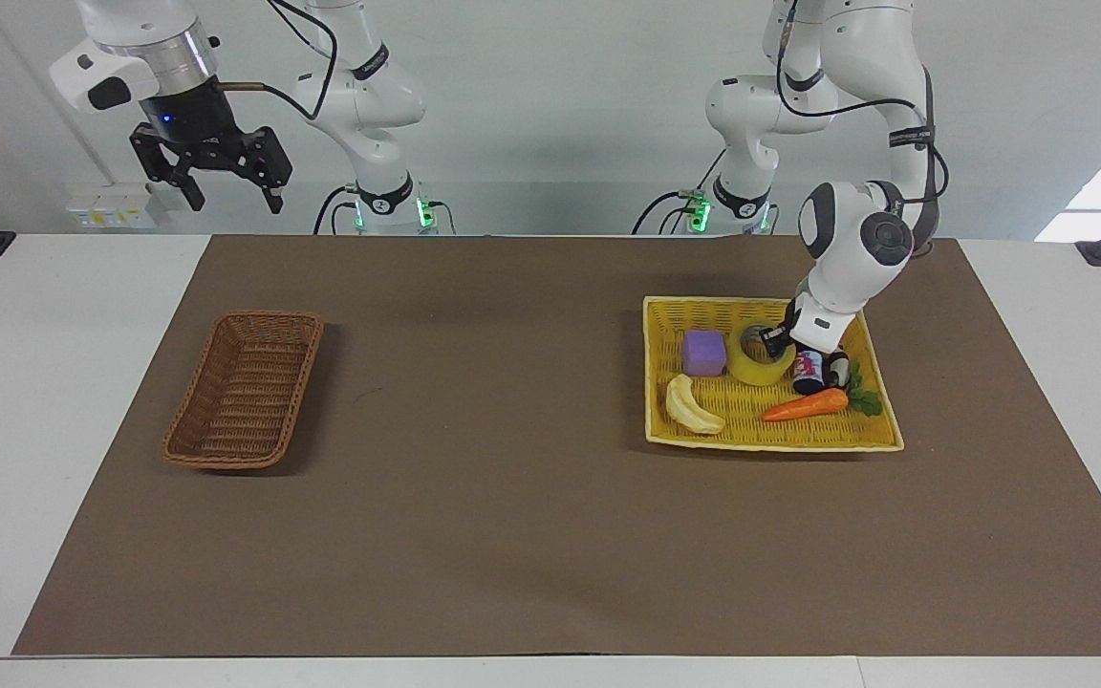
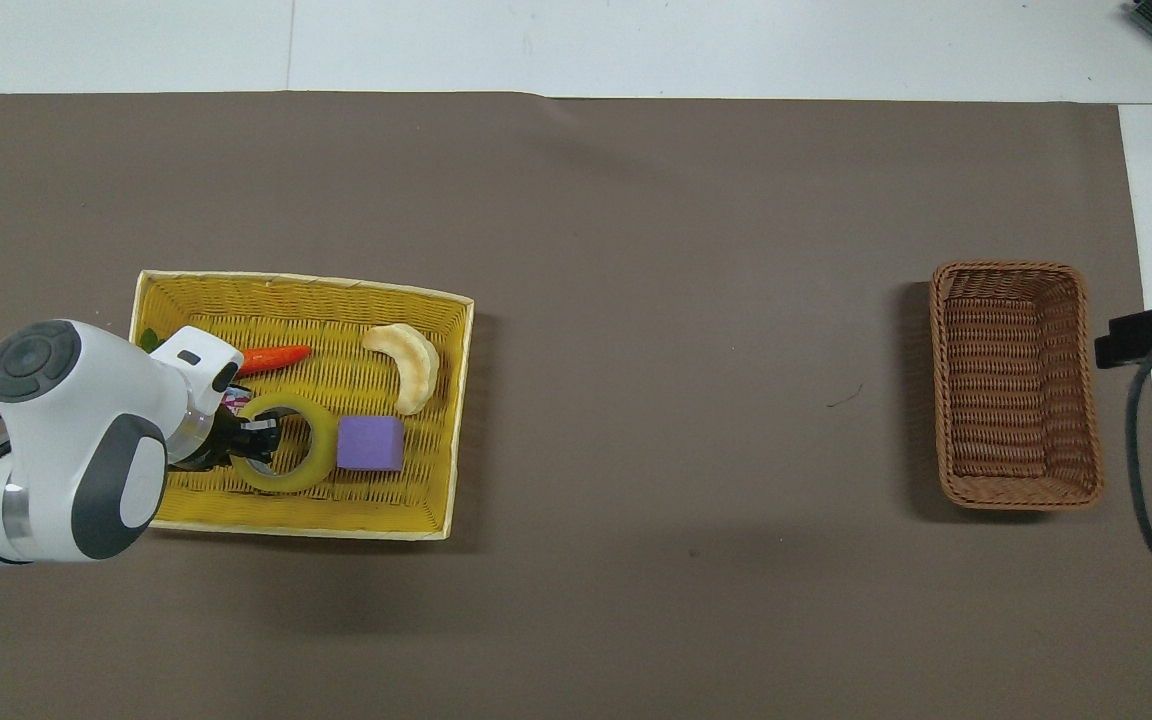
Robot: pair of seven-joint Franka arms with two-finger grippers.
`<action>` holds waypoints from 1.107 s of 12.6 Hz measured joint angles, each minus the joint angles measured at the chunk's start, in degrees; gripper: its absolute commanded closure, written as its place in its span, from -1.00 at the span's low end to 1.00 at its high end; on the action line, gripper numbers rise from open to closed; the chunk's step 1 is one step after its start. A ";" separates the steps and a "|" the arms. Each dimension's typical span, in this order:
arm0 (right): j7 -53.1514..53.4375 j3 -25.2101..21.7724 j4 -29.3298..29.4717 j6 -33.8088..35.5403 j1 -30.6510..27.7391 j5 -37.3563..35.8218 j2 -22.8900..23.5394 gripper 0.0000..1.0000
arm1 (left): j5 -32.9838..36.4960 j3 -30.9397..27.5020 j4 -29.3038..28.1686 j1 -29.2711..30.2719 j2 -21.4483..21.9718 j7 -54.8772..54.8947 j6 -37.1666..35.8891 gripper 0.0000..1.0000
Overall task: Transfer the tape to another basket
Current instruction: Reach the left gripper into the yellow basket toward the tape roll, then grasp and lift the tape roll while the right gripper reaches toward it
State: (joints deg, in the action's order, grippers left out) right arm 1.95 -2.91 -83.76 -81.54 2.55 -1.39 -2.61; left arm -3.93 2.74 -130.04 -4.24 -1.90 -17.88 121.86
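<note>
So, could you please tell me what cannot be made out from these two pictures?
- Left claw at the tape: whether it grips the roll's wall is too small to tell in the facing view.
- Small can: label too small to read; mostly hidden under the left arm from overhead.
- Right claw: cut off by the overhead view's edge.
</note>
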 measured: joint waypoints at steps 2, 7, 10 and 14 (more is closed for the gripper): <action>0.00 0.00 0.00 0.00 0.00 0.00 0.00 -1.00 | 0.00 -0.09 4.68 0.05 0.06 0.11 -4.85 1.00; 0.00 0.08 -0.23 -0.28 0.09 0.36 0.00 -1.00 | -0.47 -0.40 16.35 0.21 0.25 0.17 -16.76 1.00; 0.07 0.65 -1.40 -3.07 0.42 3.34 0.03 -1.00 | -3.25 -0.53 22.68 0.76 0.37 0.36 -22.53 1.00; 12.88 1.26 -3.92 -10.77 9.48 7.82 0.82 -1.00 | -8.36 0.55 23.54 -1.33 0.41 2.23 -23.43 1.00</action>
State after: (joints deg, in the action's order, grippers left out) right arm 14.83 -1.65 -87.67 -92.31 12.03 6.43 -1.79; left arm -12.30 3.28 -106.50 -5.58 -1.49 -15.65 98.43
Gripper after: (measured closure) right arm 0.000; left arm 0.780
